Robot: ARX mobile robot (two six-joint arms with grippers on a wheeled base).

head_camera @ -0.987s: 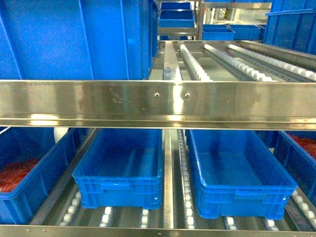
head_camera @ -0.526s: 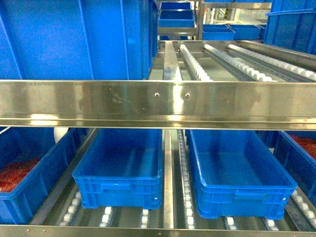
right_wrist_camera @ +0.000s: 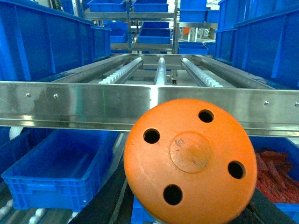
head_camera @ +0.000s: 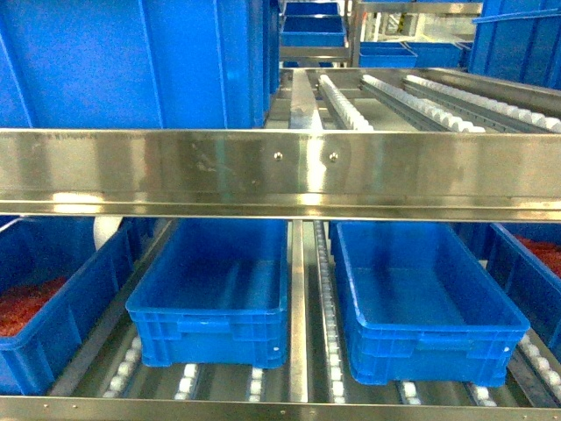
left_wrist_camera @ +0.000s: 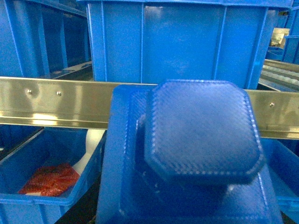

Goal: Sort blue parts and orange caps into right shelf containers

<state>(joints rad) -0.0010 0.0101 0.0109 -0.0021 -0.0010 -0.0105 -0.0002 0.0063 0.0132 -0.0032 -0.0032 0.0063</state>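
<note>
Orange cap was seen at R wrist, blue part at L wrist; claw states couldn't be told. Two blue crates were logged at 6 o'clock.

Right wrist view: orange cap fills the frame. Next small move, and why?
Probably lower the cap and ease it forward under the rail, toward the empty crate. The cap sits level with the rail, in front of the shelf, and the crate's open top lies below and behind that rail.
</note>
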